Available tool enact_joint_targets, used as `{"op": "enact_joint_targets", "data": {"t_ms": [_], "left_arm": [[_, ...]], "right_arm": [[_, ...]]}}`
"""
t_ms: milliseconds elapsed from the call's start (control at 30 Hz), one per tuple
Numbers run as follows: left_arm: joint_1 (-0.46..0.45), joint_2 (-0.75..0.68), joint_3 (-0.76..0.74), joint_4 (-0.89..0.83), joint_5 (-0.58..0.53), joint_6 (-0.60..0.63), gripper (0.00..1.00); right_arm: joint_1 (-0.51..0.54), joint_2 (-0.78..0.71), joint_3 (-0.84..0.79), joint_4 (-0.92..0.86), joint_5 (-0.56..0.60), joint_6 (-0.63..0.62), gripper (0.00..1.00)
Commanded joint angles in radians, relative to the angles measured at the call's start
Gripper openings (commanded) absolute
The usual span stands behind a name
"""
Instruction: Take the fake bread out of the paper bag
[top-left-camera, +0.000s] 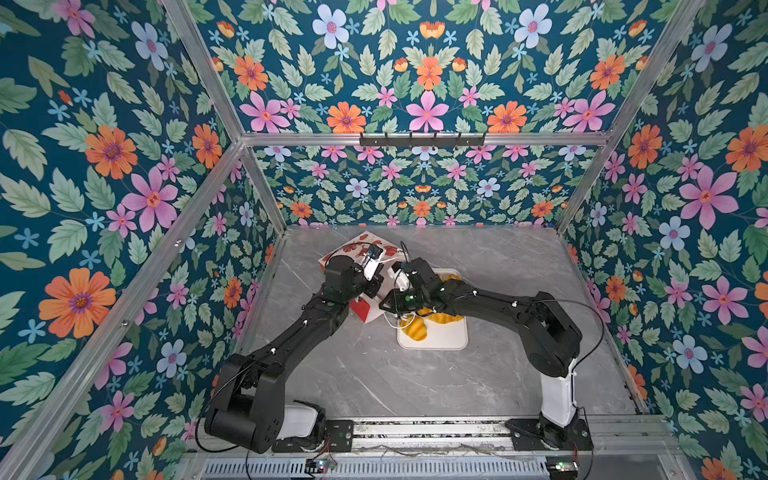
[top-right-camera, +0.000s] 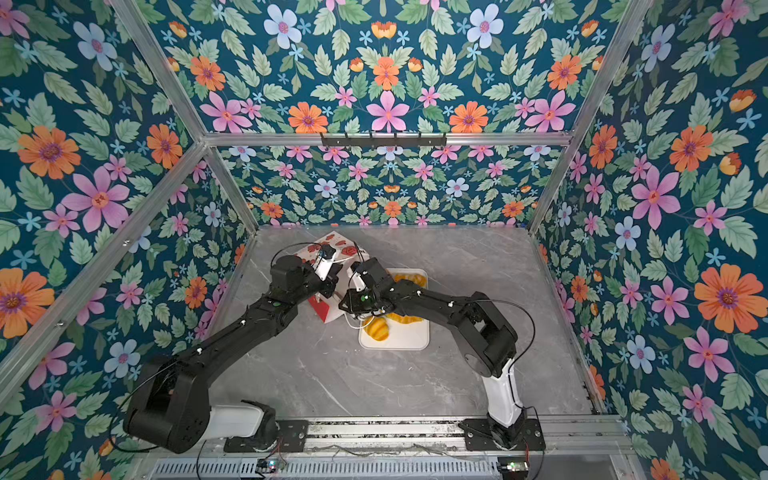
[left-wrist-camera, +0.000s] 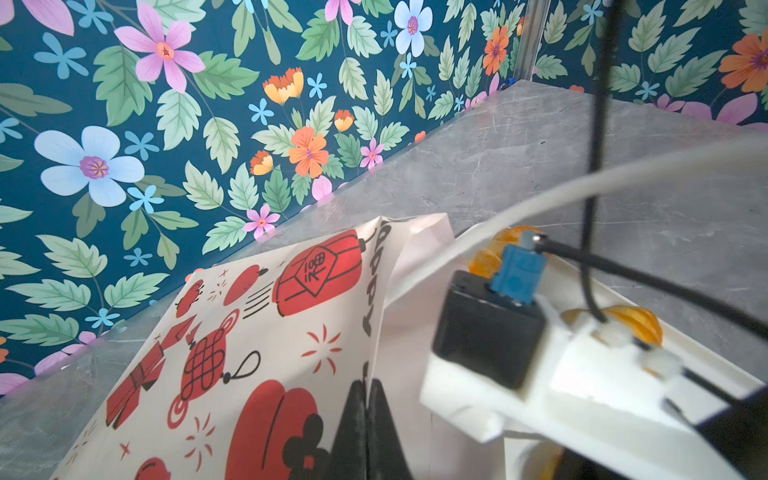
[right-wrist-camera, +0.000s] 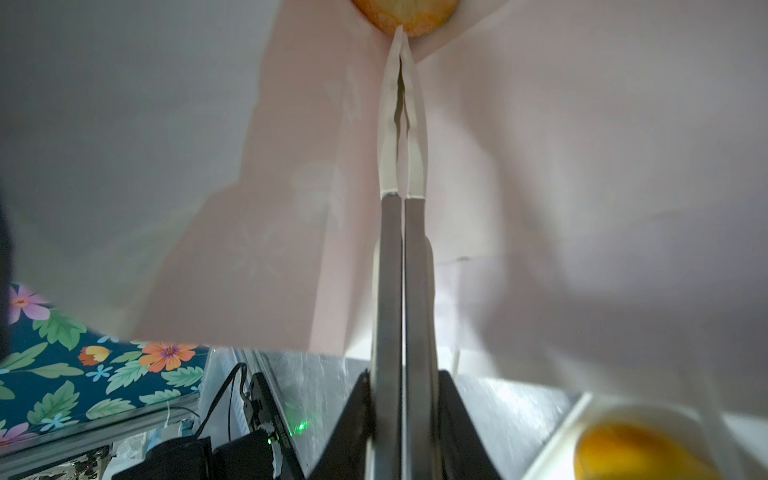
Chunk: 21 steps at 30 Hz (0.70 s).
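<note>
One fake bread (right-wrist-camera: 405, 12) touches narrow right claw's (right-wrist-camera: 400, 41) tips inside paper bag (top-left-camera: 345, 249), mid-frame | left claw (left-wrist-camera: 365, 399) pinched narrow on its rim

Grey marble tabletop (top-left-camera: 374, 374); on it red-printed paper bag (top-left-camera: 353, 245), white tray (top-left-camera: 440, 340) just beside.

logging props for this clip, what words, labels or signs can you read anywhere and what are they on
"福" (likely; seen at an angle, not sharp): in the diamond on a red lantern printed on the paper bag, left wrist view.
Dark letters along the bag's fold: sideways and partly cut off, cannot be read for sure.
In both top views the bag's print is too small to read.
Nothing else readable.
</note>
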Motion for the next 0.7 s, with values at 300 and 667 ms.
{"op": "enact_joint_targets", "data": {"t_ms": [300, 667], "left_arm": [[-0.002, 0.013, 0.02, 0.056, 0.036, -0.054, 0.0], [-0.015, 0.064, 0.044, 0.114, 0.052, -0.092, 0.0]], "right_arm": [[0.0, 0.184, 0.237, 0.021, 0.007, 0.012, 0.35], [0.001, 0.235, 0.264, 0.09, -0.022, 0.081, 0.36]]}}
